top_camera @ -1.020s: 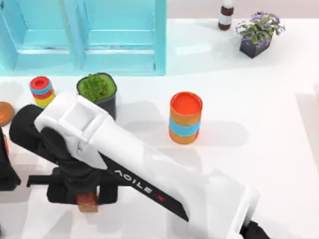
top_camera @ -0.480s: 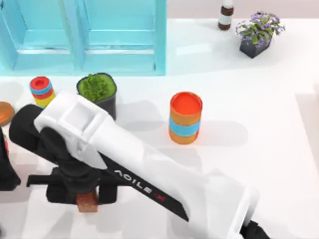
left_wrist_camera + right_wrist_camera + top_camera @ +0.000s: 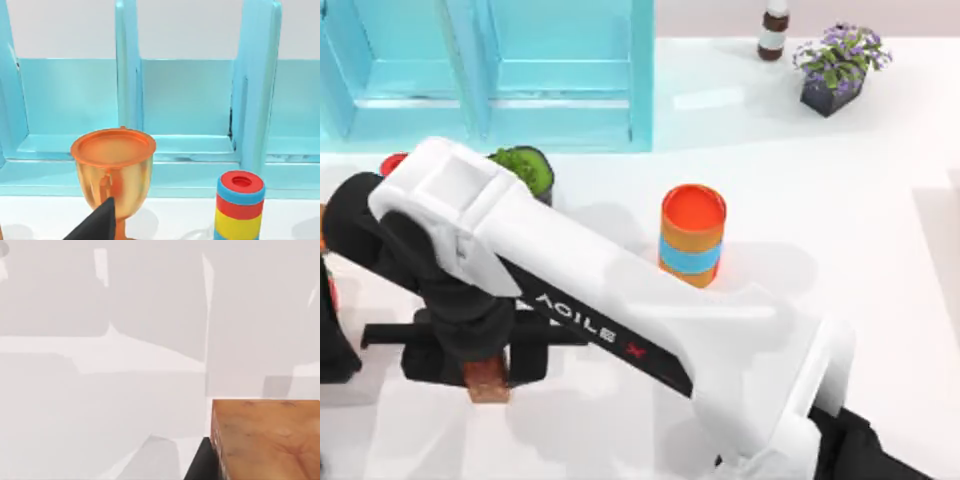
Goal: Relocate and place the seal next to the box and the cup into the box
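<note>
The seal [image 3: 486, 381], a small reddish-brown block, is held off the table at the front left with my right gripper [image 3: 485, 364] shut on it. My right arm reaches across from the front right. In the right wrist view the seal [image 3: 265, 440] fills a corner beside a black finger [image 3: 199, 465]. The light-blue box [image 3: 490, 75] with open compartments stands along the back left and shows as the box [image 3: 190, 100] in the left wrist view. The cup is out of view. My left gripper [image 3: 330, 345] is parked at the left edge.
An orange cylinder with a blue band [image 3: 692, 238] stands mid-table. A green plant pot [image 3: 528, 170] and a striped stack [image 3: 240, 205] sit before the box, beside an orange goblet [image 3: 114, 165]. A purple flower pot [image 3: 838, 68] and a brown bottle [image 3: 774, 30] stand at the back right.
My right arm has risen and shifted slightly toward the back left, carrying the seal with it. It now covers most of the striped stack and part of the plant pot.
</note>
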Controlling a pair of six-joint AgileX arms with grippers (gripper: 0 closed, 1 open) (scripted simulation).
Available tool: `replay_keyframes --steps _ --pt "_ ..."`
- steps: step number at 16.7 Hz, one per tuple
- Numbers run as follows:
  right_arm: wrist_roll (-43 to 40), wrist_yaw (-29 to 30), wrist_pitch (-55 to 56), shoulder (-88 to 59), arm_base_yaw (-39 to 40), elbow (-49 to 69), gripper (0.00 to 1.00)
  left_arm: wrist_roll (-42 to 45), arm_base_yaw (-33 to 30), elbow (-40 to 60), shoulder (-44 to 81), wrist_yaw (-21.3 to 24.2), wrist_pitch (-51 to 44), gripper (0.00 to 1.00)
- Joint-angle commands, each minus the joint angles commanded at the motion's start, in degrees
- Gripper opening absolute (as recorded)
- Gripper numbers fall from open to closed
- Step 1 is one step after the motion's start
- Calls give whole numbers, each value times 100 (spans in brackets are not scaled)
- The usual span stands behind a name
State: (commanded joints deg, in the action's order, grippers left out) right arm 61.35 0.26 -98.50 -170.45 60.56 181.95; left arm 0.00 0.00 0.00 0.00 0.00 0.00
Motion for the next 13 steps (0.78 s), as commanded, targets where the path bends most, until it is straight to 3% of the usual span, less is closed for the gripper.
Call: replay_keyframes --steps 13 --pt "-403 -74 2046 3860 -389 -5903 0 0 0 0 0 0 0 100"
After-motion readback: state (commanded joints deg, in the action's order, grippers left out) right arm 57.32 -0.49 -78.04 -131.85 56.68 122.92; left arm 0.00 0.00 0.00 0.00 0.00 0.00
